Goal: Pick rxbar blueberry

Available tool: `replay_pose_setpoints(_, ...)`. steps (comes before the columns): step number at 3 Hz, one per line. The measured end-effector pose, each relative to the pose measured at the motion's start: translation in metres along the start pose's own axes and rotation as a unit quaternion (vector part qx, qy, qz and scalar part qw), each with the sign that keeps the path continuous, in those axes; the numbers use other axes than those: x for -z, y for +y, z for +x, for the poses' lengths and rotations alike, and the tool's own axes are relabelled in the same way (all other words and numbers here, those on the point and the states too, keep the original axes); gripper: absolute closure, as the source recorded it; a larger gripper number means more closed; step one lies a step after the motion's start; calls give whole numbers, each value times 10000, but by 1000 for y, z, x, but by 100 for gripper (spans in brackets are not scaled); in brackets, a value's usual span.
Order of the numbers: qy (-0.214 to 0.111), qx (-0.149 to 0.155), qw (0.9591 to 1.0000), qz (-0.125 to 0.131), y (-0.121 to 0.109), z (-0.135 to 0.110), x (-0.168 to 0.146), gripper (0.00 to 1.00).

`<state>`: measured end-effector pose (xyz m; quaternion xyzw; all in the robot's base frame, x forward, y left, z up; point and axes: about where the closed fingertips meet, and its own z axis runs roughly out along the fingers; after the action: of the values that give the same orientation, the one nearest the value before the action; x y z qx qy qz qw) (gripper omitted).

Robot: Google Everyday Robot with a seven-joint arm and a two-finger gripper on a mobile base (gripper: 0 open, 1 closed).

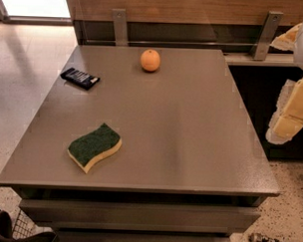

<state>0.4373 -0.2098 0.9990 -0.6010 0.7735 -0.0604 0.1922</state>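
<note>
Gripper (290,115) at right edge; rxbar blueberry (80,78) far-left.

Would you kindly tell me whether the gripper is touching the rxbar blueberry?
Apart. The camera view shows the gripper right of the table, the rxbar blueberry near its far-left corner.

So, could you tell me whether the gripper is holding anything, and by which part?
Nothing, as far as shows: the gripper is out past the right side of the table, while the rxbar blueberry lies flat near its far left edge.
</note>
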Motion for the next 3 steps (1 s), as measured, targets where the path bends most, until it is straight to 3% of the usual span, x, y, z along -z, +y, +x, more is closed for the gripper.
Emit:
replay_pose_setpoints(1,0,0,10000,0,0,0,0,0)
replay_pose_setpoints(2,-793,-435,9958,127,-31,-26,-28,0)
replay_pose_setpoints(3,-1711,-859,9813,217,-65,-60,-57,0)
